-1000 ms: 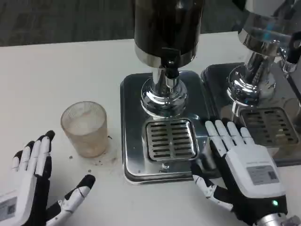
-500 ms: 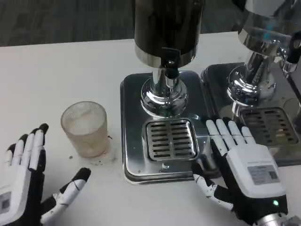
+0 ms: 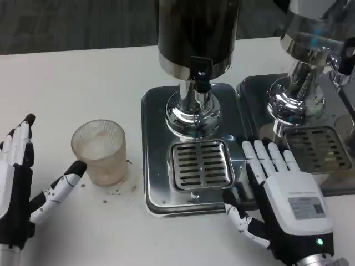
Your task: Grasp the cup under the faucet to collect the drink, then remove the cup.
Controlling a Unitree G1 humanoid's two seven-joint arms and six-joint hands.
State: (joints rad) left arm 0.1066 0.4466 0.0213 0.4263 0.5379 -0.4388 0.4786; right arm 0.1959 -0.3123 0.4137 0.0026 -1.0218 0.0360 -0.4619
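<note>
The left hand (image 3: 19, 183) is spread wide with nothing in it, thumb stuck out toward the cup (image 3: 100, 151) and nearly touching its lower side, the other fingers up on the far side of the palm. My guess is it's opened up like that to wrap round the cup. The cup sits on the white table (image 3: 72, 88) just beside that thumb, not under the faucet (image 3: 201, 82) yet, so filling hasn't begun. Looks empty, but the frosted wall makes it hard to tell. Past the cup is the drip tray (image 3: 157, 144) with its grate (image 3: 201, 163) below the faucet. The right hand (image 3: 280, 197) lies flat and unclenched, fingers resting on the tray's right edge, probably just waiting.
</note>
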